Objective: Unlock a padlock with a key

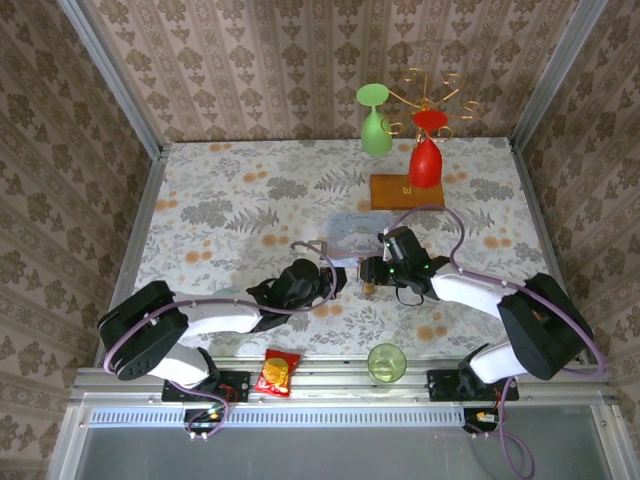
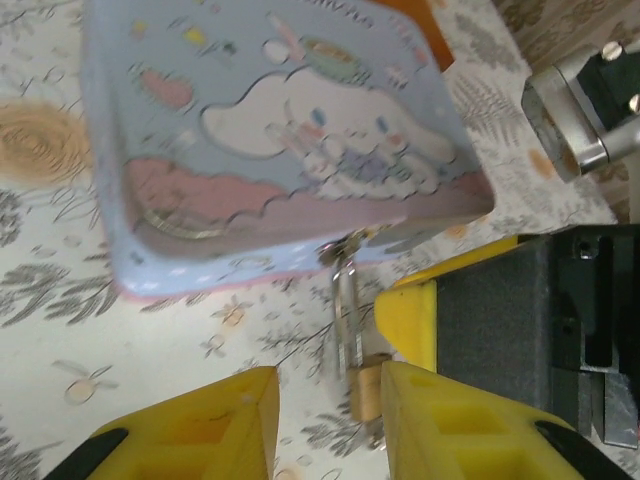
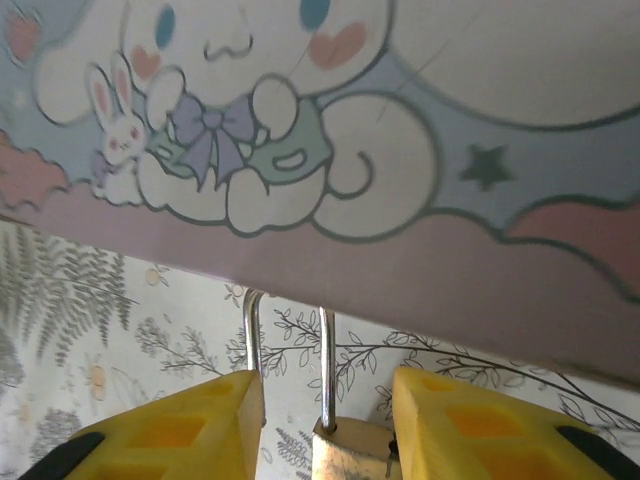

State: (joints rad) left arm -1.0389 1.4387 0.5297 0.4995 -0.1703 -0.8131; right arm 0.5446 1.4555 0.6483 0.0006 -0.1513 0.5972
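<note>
as the padlock (image 3: 350, 450) sits, perhaps pinched, between the right fingers (image 3: 200, 430), left fingers (image 2: 200, 430) spread near it.

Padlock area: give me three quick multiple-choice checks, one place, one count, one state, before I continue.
1. The tiny brass-coloured padlock sits: A) at the pale blue cartoon tin's front edge B) loose, far from the tin C) inside the tin.
2. Stemmed glasses in the top view: A) one B) two C) four.
3. The left gripper's jaws: A) pressed together B) apart C) shut on a key.
Answers: A, its silvery shackle meets the tin's edge; B, one green stemmed glass, one red stemmed glass; B, a gap separates its yellow fingers.
</note>
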